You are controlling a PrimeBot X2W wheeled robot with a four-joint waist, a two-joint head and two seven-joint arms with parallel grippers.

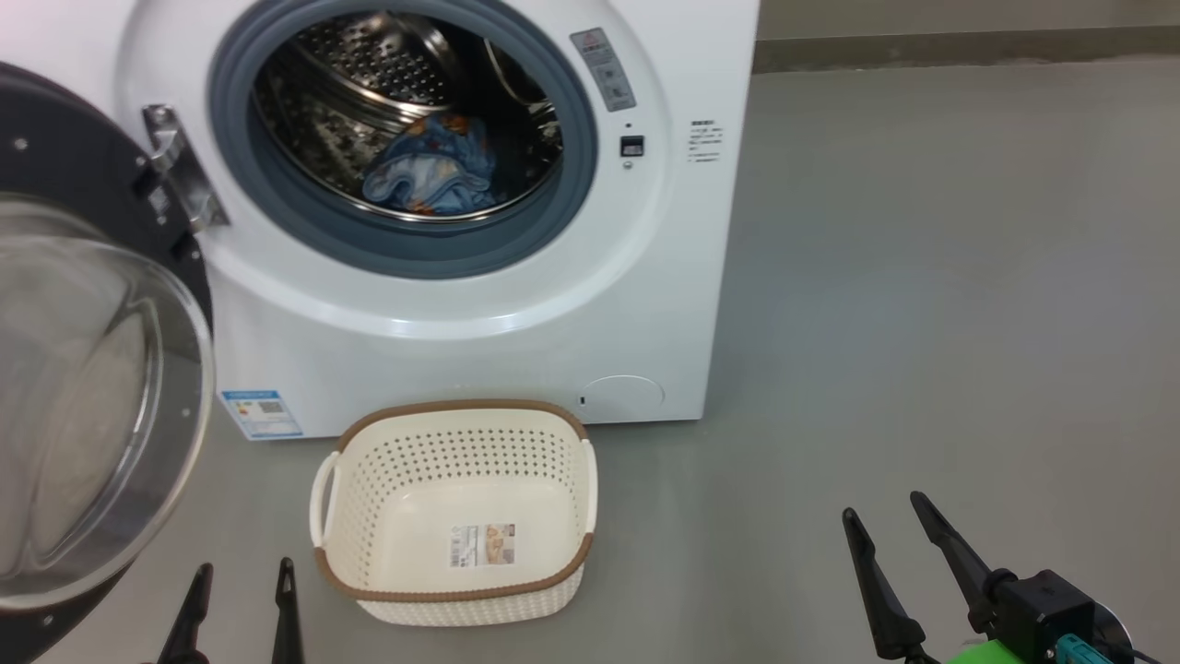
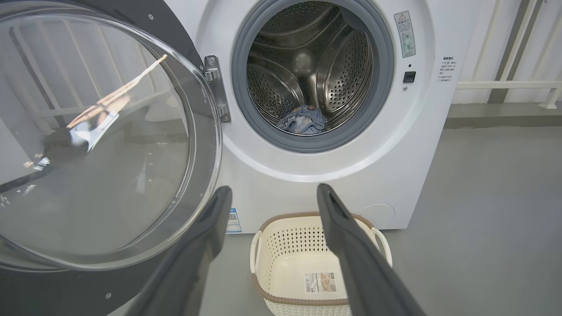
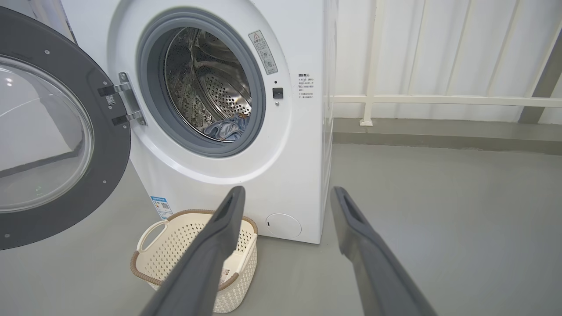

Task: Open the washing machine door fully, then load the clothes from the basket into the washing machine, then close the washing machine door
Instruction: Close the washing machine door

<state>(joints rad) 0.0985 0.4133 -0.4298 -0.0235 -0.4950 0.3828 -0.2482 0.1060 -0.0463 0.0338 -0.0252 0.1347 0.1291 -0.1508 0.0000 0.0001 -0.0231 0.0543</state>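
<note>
The washing machine (image 1: 479, 304) stands ahead with its door (image 1: 83, 397) swung wide to the left, glass bowl facing me. Light-blue clothes (image 1: 433, 166) with orange print lie bundled in the steel drum, also seen as clothes (image 2: 303, 120) and clothes (image 3: 226, 127). The cream basket (image 1: 456, 590) sits on the floor before the machine, holding no garments, its sticker showing. My left gripper (image 1: 241, 576) is open at the lower left, beside the door's rim. My right gripper (image 1: 885, 521) is open at the lower right, well clear of the basket (image 3: 149, 267).
Grey floor (image 1: 922, 323) stretches open to the right of the machine. A white railing (image 3: 439, 100) and a low kerb run along the wall behind. The open door (image 2: 101, 140) takes up the space at the left.
</note>
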